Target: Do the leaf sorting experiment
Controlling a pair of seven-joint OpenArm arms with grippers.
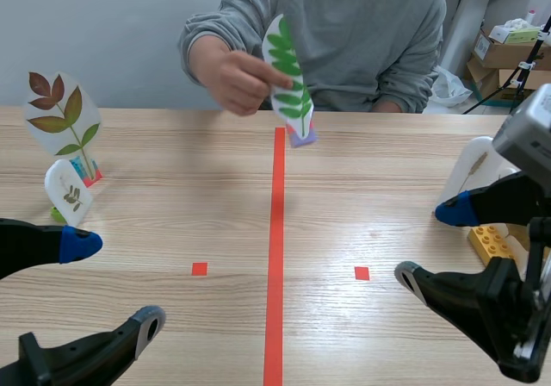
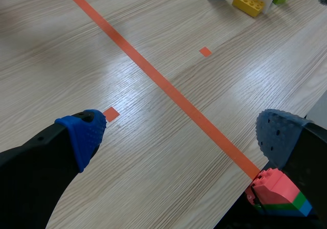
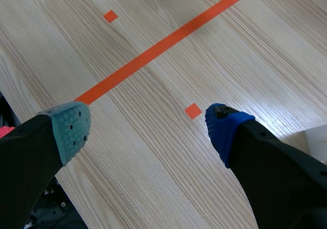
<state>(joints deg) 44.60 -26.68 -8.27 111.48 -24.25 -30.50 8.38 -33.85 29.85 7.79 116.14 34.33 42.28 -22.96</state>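
Leaf card (image 1: 288, 76): green feathery frond on white oval, purple base, near far bench (image 1: 172, 196) edge, in person's hand (image 1: 241, 80). My left gripper (image 2: 181, 133) and right gripper (image 3: 147, 127): fingers apart.

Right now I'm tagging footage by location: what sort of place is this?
Likely a robotics lab: a wooden table with orange-red tape marks, standing leaf cards, cardboard boxes behind.

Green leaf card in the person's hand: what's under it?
A purple block at its foot, by the tape line's far end. The hand covers part of the card; table contact is unclear.
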